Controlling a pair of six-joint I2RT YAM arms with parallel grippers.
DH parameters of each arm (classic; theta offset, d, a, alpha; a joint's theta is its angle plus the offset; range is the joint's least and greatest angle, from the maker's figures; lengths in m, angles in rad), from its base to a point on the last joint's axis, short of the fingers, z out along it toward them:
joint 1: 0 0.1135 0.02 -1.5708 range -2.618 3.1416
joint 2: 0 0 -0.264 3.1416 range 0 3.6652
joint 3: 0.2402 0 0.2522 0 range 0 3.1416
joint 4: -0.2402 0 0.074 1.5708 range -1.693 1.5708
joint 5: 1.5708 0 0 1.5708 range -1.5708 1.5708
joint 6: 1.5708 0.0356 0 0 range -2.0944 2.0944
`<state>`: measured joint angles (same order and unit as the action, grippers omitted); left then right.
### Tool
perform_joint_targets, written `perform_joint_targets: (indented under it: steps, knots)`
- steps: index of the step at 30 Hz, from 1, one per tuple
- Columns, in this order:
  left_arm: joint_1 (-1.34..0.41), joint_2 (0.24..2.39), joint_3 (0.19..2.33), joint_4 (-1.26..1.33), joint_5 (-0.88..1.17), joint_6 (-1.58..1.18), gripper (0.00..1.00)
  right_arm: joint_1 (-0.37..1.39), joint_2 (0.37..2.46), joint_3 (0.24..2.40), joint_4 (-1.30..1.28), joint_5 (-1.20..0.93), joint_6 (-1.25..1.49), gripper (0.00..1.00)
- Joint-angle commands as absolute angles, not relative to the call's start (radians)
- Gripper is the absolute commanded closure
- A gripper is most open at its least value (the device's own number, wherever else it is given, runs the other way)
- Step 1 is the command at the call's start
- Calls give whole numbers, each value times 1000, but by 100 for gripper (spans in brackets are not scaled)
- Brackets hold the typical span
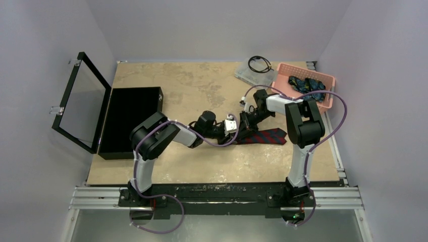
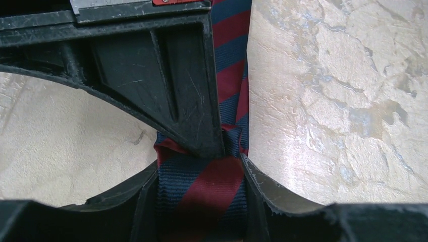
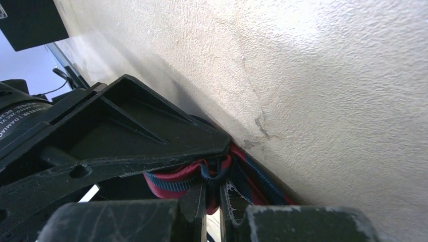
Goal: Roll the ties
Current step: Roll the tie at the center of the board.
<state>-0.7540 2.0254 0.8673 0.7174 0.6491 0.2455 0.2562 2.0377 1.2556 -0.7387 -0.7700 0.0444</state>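
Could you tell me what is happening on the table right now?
Both arms are on the maroon striped tie, mid-table. The left gripper and the right gripper are each shut on its bunched cloth, close together. The dark blue ties lie in the pink basket, far right; the black case is open.

Probably a robotics lab cell: plain white walls (image 1: 212,25), aluminium mounting rail (image 1: 101,194), stone-look tabletop (image 1: 192,85).
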Motion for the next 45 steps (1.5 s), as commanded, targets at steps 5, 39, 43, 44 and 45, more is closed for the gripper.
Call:
perform_joint_targets:
  steps: [5, 39, 43, 44, 45]
  knots:
    - [-757, 1919, 833, 272, 585, 482, 88, 238, 1975, 1237, -723, -655, -56, 76]
    - [-739, 1990, 960, 12, 581, 588, 96, -46, 1823, 1133, -1036, -320, -476, 56]
    - [-738, 1990, 960, 12, 581, 587, 96, -46, 1832, 1159, -1074, -351, -485, 90]
    - [-738, 1988, 960, 12, 580, 588, 96, -47, 1825, 1171, -1092, -350, -487, 96]
    - [-738, 1987, 960, 11, 579, 590, 96, -48, 1813, 1189, -1114, -349, -494, 100]
